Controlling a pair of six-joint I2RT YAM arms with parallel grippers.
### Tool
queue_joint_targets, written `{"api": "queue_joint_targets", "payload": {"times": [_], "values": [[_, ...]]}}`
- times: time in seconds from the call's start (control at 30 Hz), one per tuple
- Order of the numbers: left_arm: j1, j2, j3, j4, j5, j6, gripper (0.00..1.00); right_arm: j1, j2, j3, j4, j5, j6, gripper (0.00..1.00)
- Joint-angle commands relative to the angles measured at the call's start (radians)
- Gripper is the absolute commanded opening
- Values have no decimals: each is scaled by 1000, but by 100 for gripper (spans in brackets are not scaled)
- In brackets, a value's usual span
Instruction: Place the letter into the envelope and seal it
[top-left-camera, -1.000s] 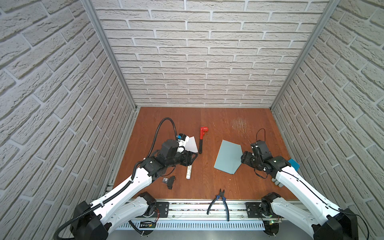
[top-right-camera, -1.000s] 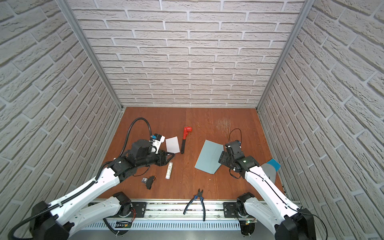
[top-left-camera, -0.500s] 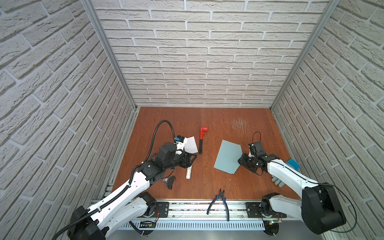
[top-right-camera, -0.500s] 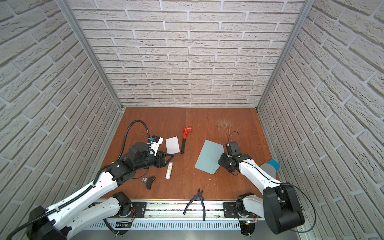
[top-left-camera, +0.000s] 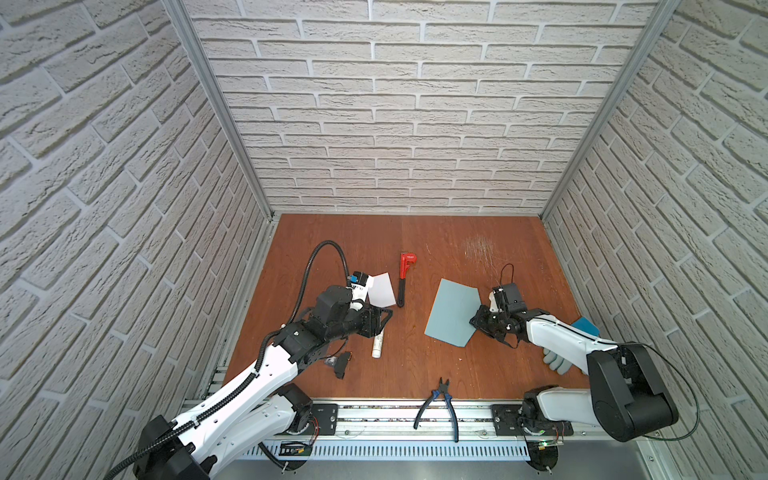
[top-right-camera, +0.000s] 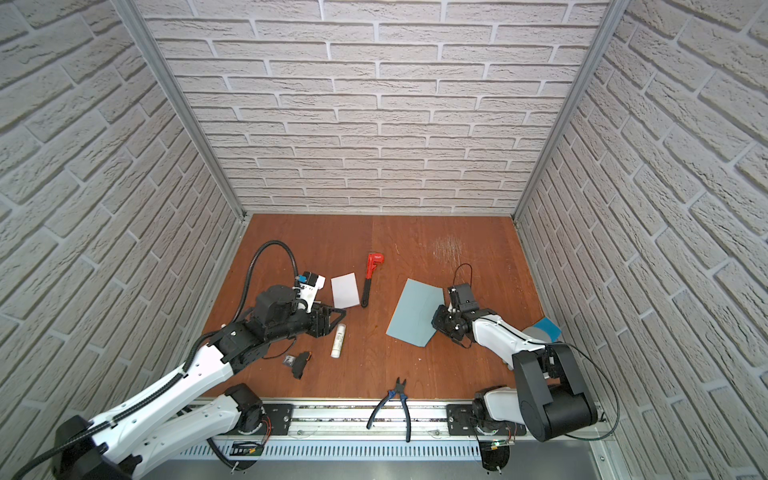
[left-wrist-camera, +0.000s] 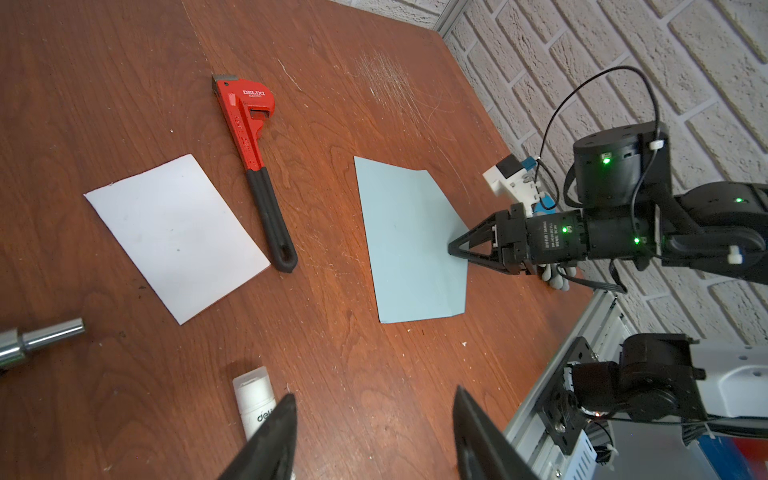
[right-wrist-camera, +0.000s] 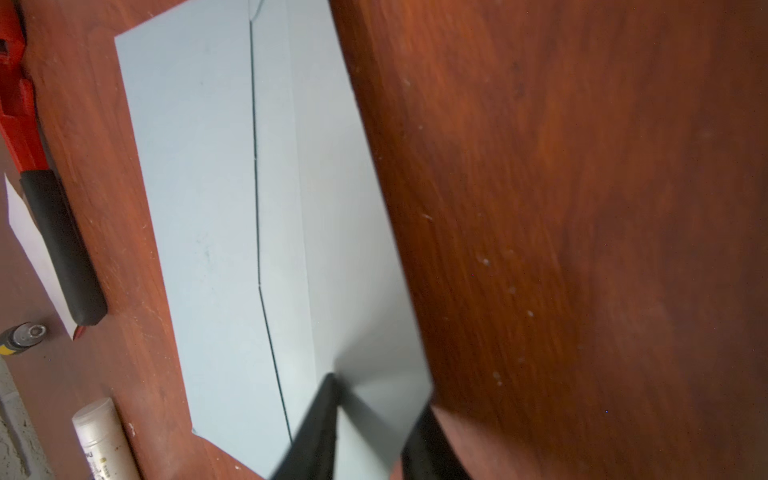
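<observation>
right gripper (top-left-camera: 473, 321) pinching envelope (top-left-camera: 451, 311) at its 3 o'clock edge | left gripper (top-left-camera: 386, 321) jaws apart, empty | letter (top-left-camera: 381, 289) at its 12 o'clock

Bright, even light is falling from overhead in both top views, washing the brick walls (top-left-camera: 395, 124) pale. The arms (top-left-camera: 557, 336) are casting only soft, short shadows on the wooden table (top-left-camera: 407, 361), and straight lines are bowing toward the frame edges. The left wrist view is showing sharp detail, with green lamps (left-wrist-camera: 605, 159) glowing brightly; the left gripper (left-wrist-camera: 374, 392) is lying dark and soft up close. The right wrist view is smearing: bare wood is blurring, the right gripper (right-wrist-camera: 374, 399) is sitting out of focus, and the envelope (right-wrist-camera: 199, 187) is reading crisper.
</observation>
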Motion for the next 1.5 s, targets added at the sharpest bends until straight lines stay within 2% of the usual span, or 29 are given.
{"api": "queue_joint_targets", "payload": {"times": [0.0, 0.2, 0.4, 0.6, 1.07, 1.17, 1.47], "values": [[1, -3, 38, -11, -14, 26, 60, -4, -6, 5, 18, -46, -56, 8], [6, -9, 38, -19, -22, 36, 60, 38, -37, 41, -21, -130, -104, 6], [8, -11, 33, -22, -25, 37, 59, 190, -31, 118, -123, -76, -121, 6], [13, -11, 38, -28, -28, 41, 60, 287, 8, 139, -107, -25, -83, 6], [21, -47, 23, -52, -40, 40, 60, 343, 45, 122, -84, 12, -61, 7], [22, -54, 23, -60, -40, 43, 60, 347, 36, 121, -95, 27, -61, 14], [23, -85, 54, -111, -55, 16, 60, 346, -48, 149, -194, 77, -63, 56]]}}
